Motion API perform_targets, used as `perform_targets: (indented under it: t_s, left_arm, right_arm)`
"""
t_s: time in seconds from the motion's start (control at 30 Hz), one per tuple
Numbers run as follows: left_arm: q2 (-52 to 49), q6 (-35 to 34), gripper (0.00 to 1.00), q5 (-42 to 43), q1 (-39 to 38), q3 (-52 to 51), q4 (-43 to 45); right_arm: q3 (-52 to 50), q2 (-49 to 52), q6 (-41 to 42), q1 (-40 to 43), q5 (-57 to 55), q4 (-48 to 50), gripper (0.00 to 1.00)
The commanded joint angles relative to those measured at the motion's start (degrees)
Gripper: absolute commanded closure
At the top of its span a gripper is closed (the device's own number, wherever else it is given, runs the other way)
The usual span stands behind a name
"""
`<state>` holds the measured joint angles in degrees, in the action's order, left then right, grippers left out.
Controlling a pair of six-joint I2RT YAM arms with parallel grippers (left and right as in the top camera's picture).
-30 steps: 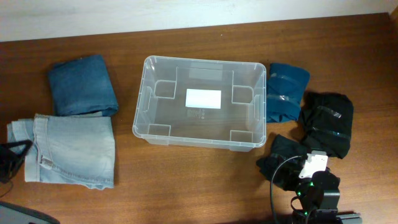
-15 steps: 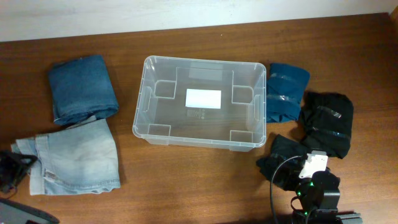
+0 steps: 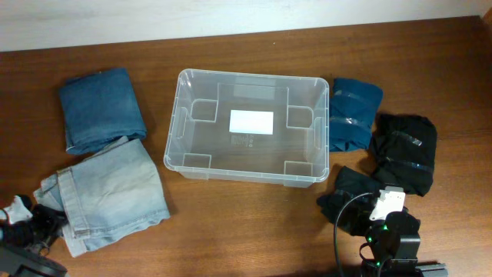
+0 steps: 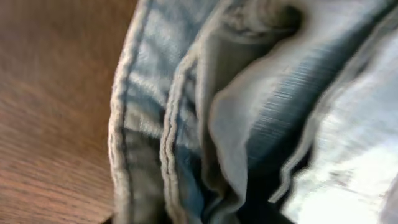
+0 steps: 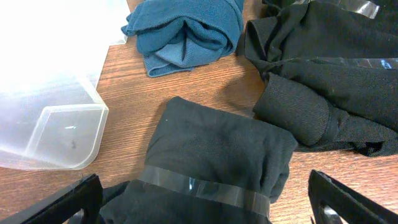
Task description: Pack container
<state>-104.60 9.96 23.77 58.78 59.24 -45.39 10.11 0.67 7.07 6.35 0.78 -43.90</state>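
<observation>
The clear plastic container stands empty at the table's middle, a white label on its base; its corner shows in the right wrist view. My left gripper is at the front left, shut on the waistband edge of the light blue jeans, which fill the left wrist view. My right gripper is open and empty, low over a black folded bundle bound with clear tape, right of the container's front corner.
Folded dark blue jeans lie at the left, behind the light ones. A teal bundle lies against the container's right side. A larger black bundle lies further right. Bare wood runs along the front.
The light blue jeans have been dragged toward the front and right and turned askew. My left gripper moved right along the front edge with them. The right arm has not moved.
</observation>
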Motion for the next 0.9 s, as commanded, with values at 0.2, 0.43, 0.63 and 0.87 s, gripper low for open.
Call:
perform_targets:
  t_s: [0.2, 0.43, 0.63, 0.87]
  left_arm:
    - [-1.38, -2.54, 0.33, -2.58, -0.5, -4.04, 2.32]
    - [-1.38, -4.24, 0.07, -2.36, -0.48, -4.02, 2.56]
    - [-1.38, -6.51, 0.07, -0.81, 1.62, -4.02, 3.72]
    - [-1.38, -6.73, 0.07, 5.42, 6.16, -4.02, 5.11]
  right_arm:
    - [-0.52, -0.42, -0.2, 0.07, 0.11, 0.0, 0.02]
    - [-0.52, -0.42, -0.22, 0.07, 0.11, 0.0, 0.02]
    - [-0.52, -0.42, -0.2, 0.07, 0.11, 0.0, 0.02]
    - [-0.52, -0.42, -0.2, 0.07, 0.11, 0.0, 0.02]
